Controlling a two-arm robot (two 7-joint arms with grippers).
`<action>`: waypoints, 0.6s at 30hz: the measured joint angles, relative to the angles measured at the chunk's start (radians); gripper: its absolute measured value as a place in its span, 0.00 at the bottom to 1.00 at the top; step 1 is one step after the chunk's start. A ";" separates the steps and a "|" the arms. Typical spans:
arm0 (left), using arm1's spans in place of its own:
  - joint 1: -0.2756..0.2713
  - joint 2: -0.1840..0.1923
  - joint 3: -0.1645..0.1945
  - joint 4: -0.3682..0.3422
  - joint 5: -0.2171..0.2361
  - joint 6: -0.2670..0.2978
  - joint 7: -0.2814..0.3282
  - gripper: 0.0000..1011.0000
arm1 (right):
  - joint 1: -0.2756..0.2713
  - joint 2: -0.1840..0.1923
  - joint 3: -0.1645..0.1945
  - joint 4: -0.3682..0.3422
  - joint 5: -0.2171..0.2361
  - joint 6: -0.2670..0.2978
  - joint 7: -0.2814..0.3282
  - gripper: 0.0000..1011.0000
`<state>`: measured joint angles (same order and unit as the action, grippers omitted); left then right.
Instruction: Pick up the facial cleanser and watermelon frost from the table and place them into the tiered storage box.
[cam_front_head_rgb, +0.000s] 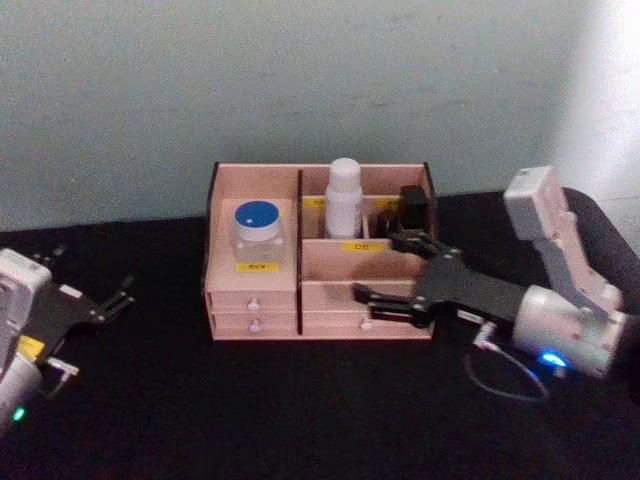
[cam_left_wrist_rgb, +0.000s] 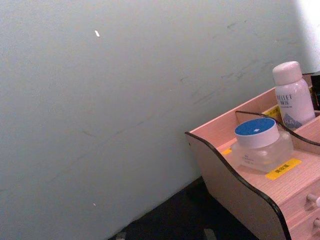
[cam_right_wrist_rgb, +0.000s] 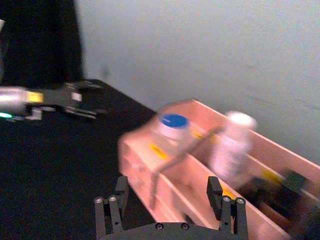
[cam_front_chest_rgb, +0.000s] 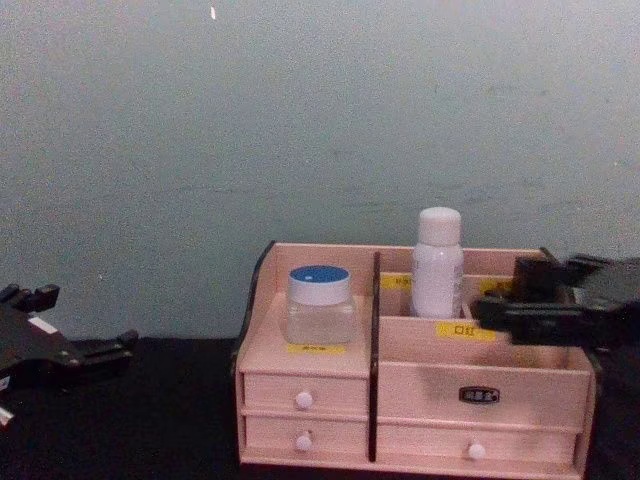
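Reaching in from the right with the right arm, bent at the wrist, well above the black surface. Pointing the right pincer toward the left, at the front right of the box. Holding both fingers wide apart, with nothing between them. One finger up near the right back part of the box, the other down by the right drawers. Seen from the chest as a dark shape in front of the top right corner of the box. Seen from the right wrist with one finger on each side and the box in the gap beyond.

Resting the left arm far off on the left, well apart from the box. Pointing the left pincer toward the right, well above the surface. Fingers spread here too, and empty.

Standing on the surface by the pale wall: the pink box, drawers facing front. Inside, in the back middle part, a white bottle, upright. In the left part, a clear jar with a blue lid, upright. In the back right part, a small dark thing, too dim to make out, just beside the top finger of the right pincer. Cannot tell if touching or not. Bottle a bit to the left of that pincer, jar farther left.
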<state>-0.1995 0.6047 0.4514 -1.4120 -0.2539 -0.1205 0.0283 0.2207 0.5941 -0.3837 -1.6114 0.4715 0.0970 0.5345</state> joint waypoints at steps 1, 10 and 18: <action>0.000 0.000 0.000 0.000 0.000 0.000 0.000 0.99 | -0.010 0.006 0.008 -0.005 0.000 0.000 -0.014 0.99; 0.000 0.000 0.000 0.000 0.000 0.000 0.000 0.99 | -0.091 -0.038 0.142 -0.001 -0.108 0.001 -0.352 0.99; 0.000 0.000 0.000 0.000 0.000 0.000 0.000 0.99 | -0.060 -0.160 0.166 0.105 -0.271 -0.009 -0.634 0.99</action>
<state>-0.1995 0.6047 0.4514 -1.4120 -0.2539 -0.1206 0.0283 0.1607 0.4337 -0.2181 -1.5061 0.2001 0.0876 -0.0994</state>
